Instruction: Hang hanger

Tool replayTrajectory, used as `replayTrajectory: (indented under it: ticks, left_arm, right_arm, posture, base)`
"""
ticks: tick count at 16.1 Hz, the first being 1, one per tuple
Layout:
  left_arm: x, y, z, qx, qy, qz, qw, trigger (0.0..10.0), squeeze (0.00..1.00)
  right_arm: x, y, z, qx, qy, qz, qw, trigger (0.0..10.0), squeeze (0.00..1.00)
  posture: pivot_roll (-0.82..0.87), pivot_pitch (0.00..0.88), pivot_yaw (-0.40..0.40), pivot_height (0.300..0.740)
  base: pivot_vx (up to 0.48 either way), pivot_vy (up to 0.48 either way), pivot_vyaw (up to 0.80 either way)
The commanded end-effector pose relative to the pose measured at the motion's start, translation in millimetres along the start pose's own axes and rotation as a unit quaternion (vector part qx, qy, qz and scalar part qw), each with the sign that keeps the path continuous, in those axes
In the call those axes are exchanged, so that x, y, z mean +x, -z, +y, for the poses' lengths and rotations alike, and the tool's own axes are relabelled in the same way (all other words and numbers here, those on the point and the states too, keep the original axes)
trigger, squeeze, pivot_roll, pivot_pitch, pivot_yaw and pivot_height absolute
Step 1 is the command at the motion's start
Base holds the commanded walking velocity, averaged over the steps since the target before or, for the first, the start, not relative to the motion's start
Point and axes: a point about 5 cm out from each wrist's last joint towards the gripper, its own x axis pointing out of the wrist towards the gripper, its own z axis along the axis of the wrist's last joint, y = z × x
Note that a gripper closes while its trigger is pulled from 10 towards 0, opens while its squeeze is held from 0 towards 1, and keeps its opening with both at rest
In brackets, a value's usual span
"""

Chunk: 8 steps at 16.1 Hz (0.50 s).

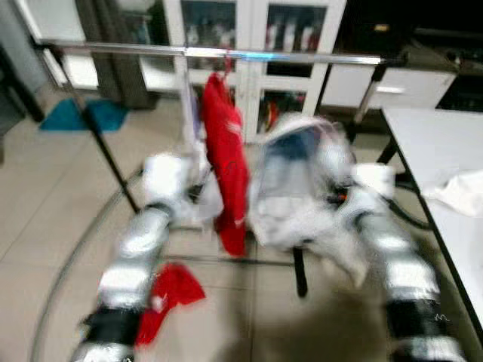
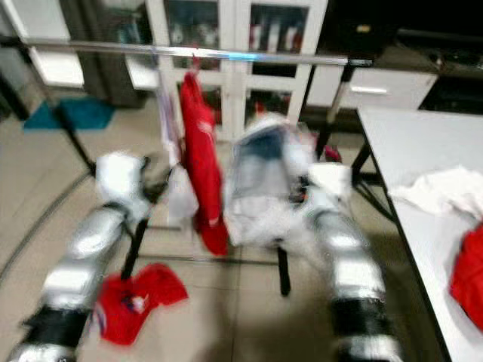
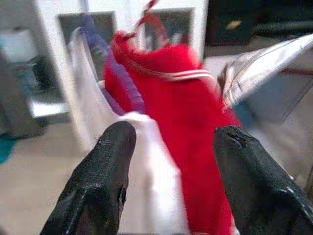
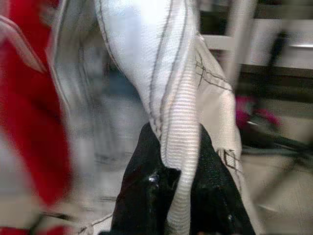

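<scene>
Two silver arms are reaching toward a rail (image 1: 226,53) that is running across the room in front of white cabinets (image 1: 249,30). A red shirt (image 1: 226,162) is hanging from the rail on a hanger (image 3: 146,17) whose red hook is showing in the left wrist view. The left hand (image 3: 171,147) is hovering just beside this shirt with its fingers (image 3: 105,171) spread wide and gripping nothing. The right hand (image 4: 178,181) is pinching the ribbed edge of a white shirt (image 4: 161,73), which is bunching up below the rail, just right of the red one; whether a hanger is inside it is too blurred to tell. Another red garment (image 1: 170,294) is lying on the floor (image 1: 45,196) beneath the left arm. To the right, a white cloth (image 2: 445,188) is resting on a bench (image 2: 407,139).
</scene>
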Motion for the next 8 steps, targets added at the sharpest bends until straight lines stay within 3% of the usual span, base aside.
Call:
replayTrajectory:
  ticks: [1, 7, 8]
  left_arm:
    - [9.0, -10.7, -17.4, -0.005, 0.030, -0.021, 0.999, 10.0, 0.00]
    - [8.5, -10.2, -18.0, -0.004, 0.034, -0.019, 0.999, 10.0, 0.00]
    - [8.4, -11.2, -19.4, -0.007, 0.040, -0.024, 0.999, 10.0, 0.00]
  right_arm:
    - [-4.0, -18.5, -19.1, 0.003, 0.031, -0.051, 0.998, 10.0, 0.00]
    - [-3.3, -23.7, -21.7, -0.004, 0.044, -0.065, 0.997, 10.0, 0.00]
    - [-3.3, -25.4, -22.2, -0.004, 0.045, -0.071, 0.996, 10.0, 0.00]
  posture:
    - [-0.07, 0.000, 0.009, 0.740]
    - [-0.07, 0.000, 0.009, 0.740]
    - [-0.07, 0.000, 0.009, 0.740]
  base:
    - [0.472, 0.000, 0.00]
    - [0.471, 0.000, 0.00]
    - [0.000, 0.000, 0.00]
